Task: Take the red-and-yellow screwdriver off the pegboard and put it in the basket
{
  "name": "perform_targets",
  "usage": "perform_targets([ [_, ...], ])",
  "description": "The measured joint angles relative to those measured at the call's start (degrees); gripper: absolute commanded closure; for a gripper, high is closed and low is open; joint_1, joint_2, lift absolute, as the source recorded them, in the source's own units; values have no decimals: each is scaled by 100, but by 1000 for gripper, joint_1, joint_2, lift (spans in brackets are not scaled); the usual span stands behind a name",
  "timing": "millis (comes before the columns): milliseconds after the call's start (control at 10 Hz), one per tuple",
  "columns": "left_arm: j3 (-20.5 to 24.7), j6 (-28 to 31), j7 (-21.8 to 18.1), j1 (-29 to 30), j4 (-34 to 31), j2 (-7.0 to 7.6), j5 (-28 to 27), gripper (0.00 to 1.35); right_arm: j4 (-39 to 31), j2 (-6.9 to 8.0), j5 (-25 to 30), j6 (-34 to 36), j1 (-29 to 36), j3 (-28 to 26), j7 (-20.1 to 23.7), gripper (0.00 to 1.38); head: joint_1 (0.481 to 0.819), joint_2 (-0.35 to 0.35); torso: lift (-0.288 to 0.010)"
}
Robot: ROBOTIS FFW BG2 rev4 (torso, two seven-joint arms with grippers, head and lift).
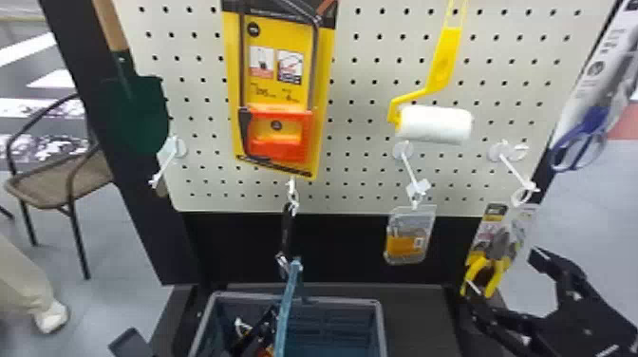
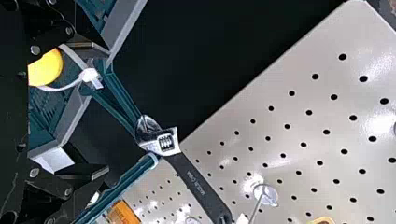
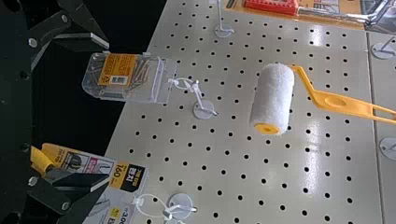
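Observation:
In the head view my left gripper [image 1: 257, 326] is low at the basket [image 1: 342, 300], left of its blue handle, partly hard to make out. The left wrist view shows my left gripper [image 2: 97, 112] open. Between and behind its fingers is a rounded yellow end [image 2: 45, 67] with a white tie, apparently the screwdriver's; a bit of orange [image 1: 267, 352] shows in the basket. Whether it rests inside cannot be told; its shaft is hidden. My right gripper [image 1: 503, 275], seen also as the right gripper [image 3: 100, 112], stands open by the yellow-handled pliers [image 1: 489, 270], empty.
An adjustable wrench [image 1: 286, 232] hangs just above the basket handle [image 1: 286, 304]. The pegboard [image 1: 361, 190] also holds a saw pack [image 1: 280, 90], a paint roller [image 1: 434, 124], a screw box [image 1: 409, 237] and a trowel [image 1: 137, 109]. A chair [image 1: 61, 175] stands at the left.

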Motion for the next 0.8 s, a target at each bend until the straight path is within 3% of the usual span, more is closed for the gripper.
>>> perform_targets([
  [800,-9,-64,-2,-41,2,0,-4,400,36,0,-3,-26,-24,0,9,282,549,0,-100],
])
